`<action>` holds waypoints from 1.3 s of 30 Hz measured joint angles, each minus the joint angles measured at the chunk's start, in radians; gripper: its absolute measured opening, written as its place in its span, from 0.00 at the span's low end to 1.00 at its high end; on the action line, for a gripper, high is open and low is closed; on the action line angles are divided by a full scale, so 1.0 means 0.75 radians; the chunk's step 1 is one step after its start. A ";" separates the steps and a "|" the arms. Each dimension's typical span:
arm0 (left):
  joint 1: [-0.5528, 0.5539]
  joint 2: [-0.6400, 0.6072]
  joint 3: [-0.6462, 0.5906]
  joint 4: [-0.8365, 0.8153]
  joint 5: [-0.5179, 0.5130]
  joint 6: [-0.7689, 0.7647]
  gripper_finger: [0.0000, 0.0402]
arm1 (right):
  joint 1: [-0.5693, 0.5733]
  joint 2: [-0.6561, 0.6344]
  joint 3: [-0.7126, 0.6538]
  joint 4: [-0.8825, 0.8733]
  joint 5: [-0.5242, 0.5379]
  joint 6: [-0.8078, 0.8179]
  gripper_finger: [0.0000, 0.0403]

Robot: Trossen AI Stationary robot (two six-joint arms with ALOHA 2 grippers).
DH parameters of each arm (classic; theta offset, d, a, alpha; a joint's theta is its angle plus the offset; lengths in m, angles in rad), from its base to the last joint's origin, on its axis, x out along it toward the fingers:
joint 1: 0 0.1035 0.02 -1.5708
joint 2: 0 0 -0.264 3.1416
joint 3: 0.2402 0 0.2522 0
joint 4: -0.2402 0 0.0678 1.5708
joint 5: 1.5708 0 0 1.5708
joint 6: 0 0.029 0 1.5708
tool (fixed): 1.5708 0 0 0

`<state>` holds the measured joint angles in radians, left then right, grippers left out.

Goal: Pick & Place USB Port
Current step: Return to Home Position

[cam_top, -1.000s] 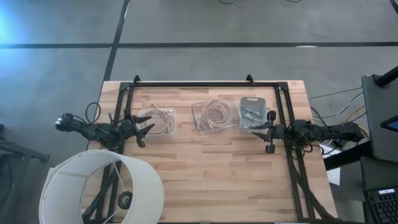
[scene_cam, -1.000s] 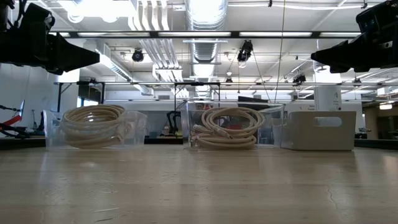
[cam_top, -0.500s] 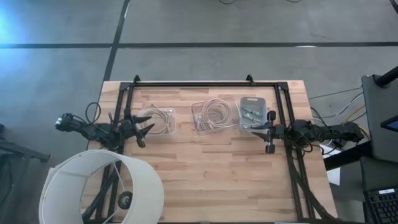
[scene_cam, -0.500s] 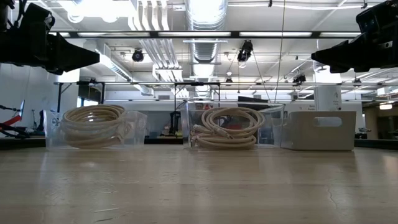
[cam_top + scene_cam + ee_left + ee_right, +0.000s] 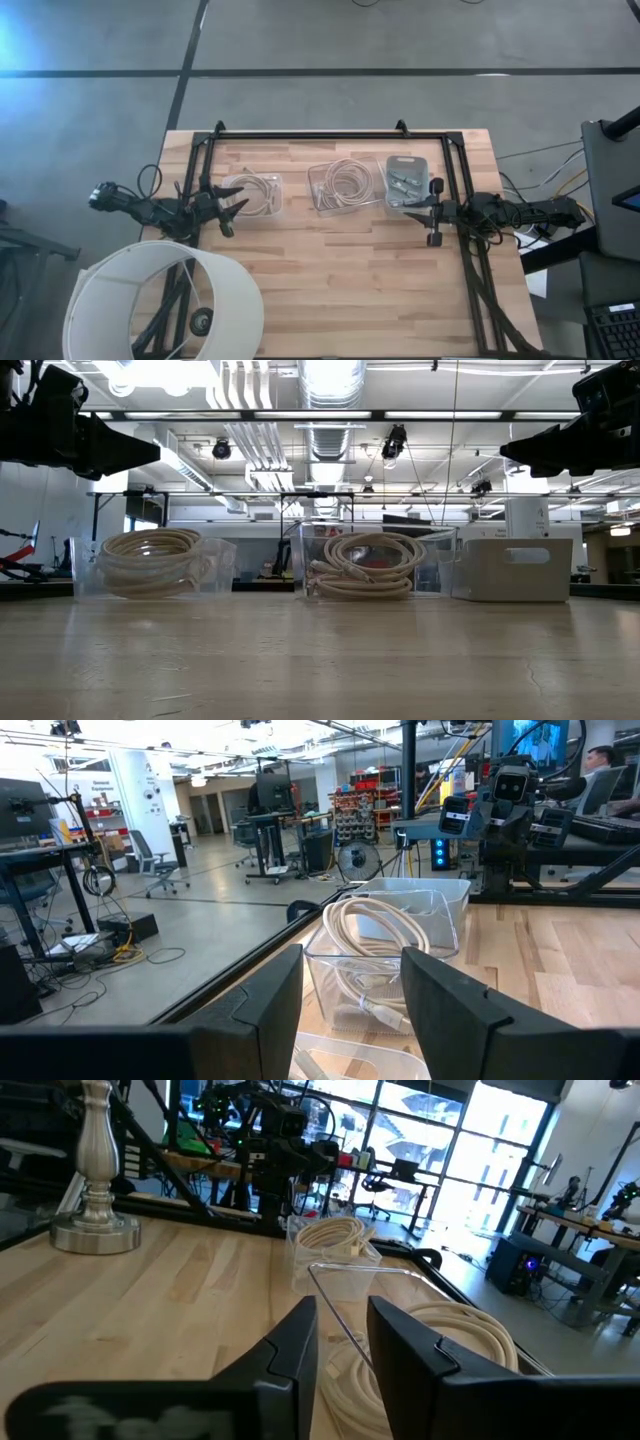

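Observation:
Three bins stand in a row at the table's far half. A clear bin (image 5: 255, 195) on the left holds a coiled cream cable (image 5: 150, 560). The middle clear bin (image 5: 345, 185) holds another coil (image 5: 368, 563). The grey bin (image 5: 408, 180) on the right holds small USB parts. My left gripper (image 5: 228, 215) hovers open above the table beside the left bin, whose cable (image 5: 385, 955) lies ahead of its fingers. My right gripper (image 5: 433, 212) hovers open beside the grey bin, facing the middle bin (image 5: 440, 1340). Both hang well above the tabletop in the low view.
A large white lamp shade (image 5: 165, 305) overhangs the table's near left corner, and a metal lamp base (image 5: 95, 1230) stands near there. A black frame (image 5: 330, 135) runs along the far edge and both sides. Bare wood (image 5: 340, 280) fills the table's near half.

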<state>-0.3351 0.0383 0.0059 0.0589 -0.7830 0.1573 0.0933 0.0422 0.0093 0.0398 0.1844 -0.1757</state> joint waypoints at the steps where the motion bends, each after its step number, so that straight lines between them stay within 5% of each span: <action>1: 0.000 0.000 0.000 0.000 0.000 0.000 0.43 | 0.000 0.000 0.000 0.000 0.000 0.000 0.22; 39: -0.001 0.000 0.000 0.000 0.000 0.000 0.43 | 0.000 0.000 0.000 0.000 0.000 0.000 0.20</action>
<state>-0.3355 0.0383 0.0059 0.0589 -0.7831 0.1574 0.0931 0.0420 0.0093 0.0397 0.1844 -0.1757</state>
